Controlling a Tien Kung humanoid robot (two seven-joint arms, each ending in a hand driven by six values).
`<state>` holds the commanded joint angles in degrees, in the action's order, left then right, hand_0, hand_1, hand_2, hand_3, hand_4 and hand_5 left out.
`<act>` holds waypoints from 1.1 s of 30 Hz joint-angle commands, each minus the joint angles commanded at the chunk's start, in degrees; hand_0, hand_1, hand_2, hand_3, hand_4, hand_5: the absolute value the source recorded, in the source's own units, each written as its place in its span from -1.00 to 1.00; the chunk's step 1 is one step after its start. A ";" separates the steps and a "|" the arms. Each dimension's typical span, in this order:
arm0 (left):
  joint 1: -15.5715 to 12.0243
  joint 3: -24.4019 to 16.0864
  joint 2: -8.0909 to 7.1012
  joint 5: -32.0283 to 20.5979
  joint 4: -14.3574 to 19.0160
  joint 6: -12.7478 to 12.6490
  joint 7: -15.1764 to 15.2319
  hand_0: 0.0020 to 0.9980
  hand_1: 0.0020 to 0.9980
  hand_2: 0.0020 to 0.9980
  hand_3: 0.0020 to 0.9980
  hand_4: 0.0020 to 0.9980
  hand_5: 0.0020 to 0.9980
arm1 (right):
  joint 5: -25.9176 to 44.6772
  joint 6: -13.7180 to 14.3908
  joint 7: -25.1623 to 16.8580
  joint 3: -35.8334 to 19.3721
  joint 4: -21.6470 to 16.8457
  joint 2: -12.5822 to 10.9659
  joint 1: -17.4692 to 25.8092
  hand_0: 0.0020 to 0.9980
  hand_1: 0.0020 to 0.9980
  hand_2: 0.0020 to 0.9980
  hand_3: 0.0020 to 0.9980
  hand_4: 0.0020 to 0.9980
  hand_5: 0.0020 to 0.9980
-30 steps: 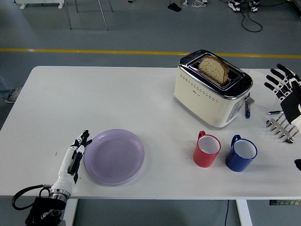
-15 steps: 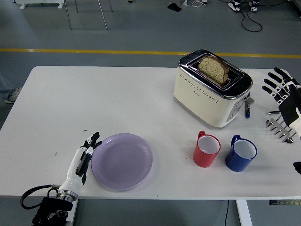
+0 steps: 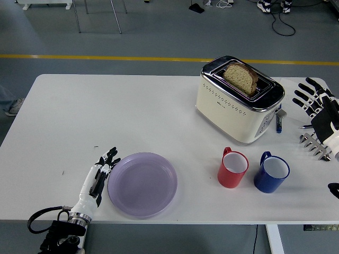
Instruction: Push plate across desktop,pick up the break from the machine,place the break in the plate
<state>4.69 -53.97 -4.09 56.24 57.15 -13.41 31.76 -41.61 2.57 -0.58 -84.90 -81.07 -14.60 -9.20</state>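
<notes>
A lilac plate (image 3: 142, 183) lies near the table's front edge, left of centre. My left hand (image 3: 98, 174) rests flat against the plate's left rim, fingers straight and holding nothing. A slice of brown bread (image 3: 241, 77) stands up out of the slot of a cream and chrome toaster (image 3: 238, 100) at the back right. My right hand (image 3: 317, 101) hovers right of the toaster, fingers spread, a good way from the bread.
A red mug (image 3: 233, 168) and a blue mug (image 3: 271, 172) stand in front of the toaster. A metal rack (image 3: 315, 145) and a blue pen (image 3: 278, 123) lie at the right edge. Bare tabletop (image 3: 106, 111) stretches across the left and middle.
My left hand has slid right and pushed the plate rightward along the front edge. My right hand has barely moved.
</notes>
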 joint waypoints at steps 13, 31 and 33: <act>0.38 0.92 0.06 -0.32 0.31 0.11 0.26 0.72 0.78 0.91 0.86 0.11 1.00 | -0.06 0.01 -0.04 -0.07 -0.01 0.03 -0.03 0.65 0.53 0.50 0.52 -0.04 0.10; 1.85 2.09 0.19 -2.72 0.31 1.68 -0.03 0.71 0.76 0.90 0.85 0.10 1.00 | -0.14 -0.02 -0.04 -0.25 0.02 0.31 -0.46 0.65 0.53 0.49 0.52 -0.04 0.10; 2.17 2.23 0.19 -2.85 0.23 1.81 -0.05 0.71 0.76 0.90 0.85 0.10 1.00 | -0.14 0.00 -0.05 -0.36 0.04 0.39 -0.59 0.65 0.53 0.49 0.52 -0.04 0.10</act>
<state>6.86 -51.73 -3.90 53.39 57.37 -11.60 31.71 -41.75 2.56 -0.63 -85.27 -81.03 -14.21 -9.79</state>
